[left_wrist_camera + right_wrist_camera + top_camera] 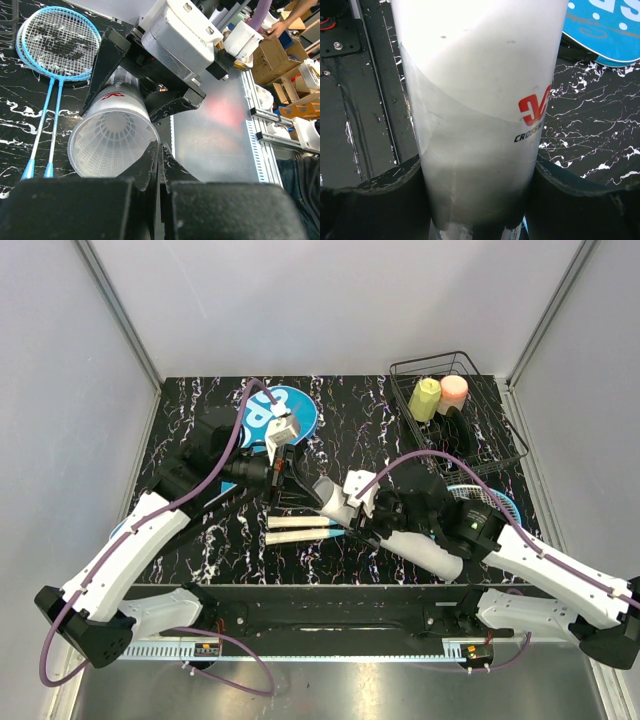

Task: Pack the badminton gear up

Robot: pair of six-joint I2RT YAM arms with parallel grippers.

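With the right gripper point(478, 176) jaws clamped round the white shuttlecock tube point(120, 100) over the desk's point(215, 535) near middle, its mouth facing the left gripper point(159, 146) — jaws shut, empty, at the rim — a hard nudge could twist it loose.

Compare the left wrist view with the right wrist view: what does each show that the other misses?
Left wrist only: the open mouth of the white tube, a shuttlecock inside it, both rackets lying flat, and the left gripper shut by the rim. Right wrist only: the blue cover behind the tube. Both: the tube clamped in the right gripper, above the marbled table.
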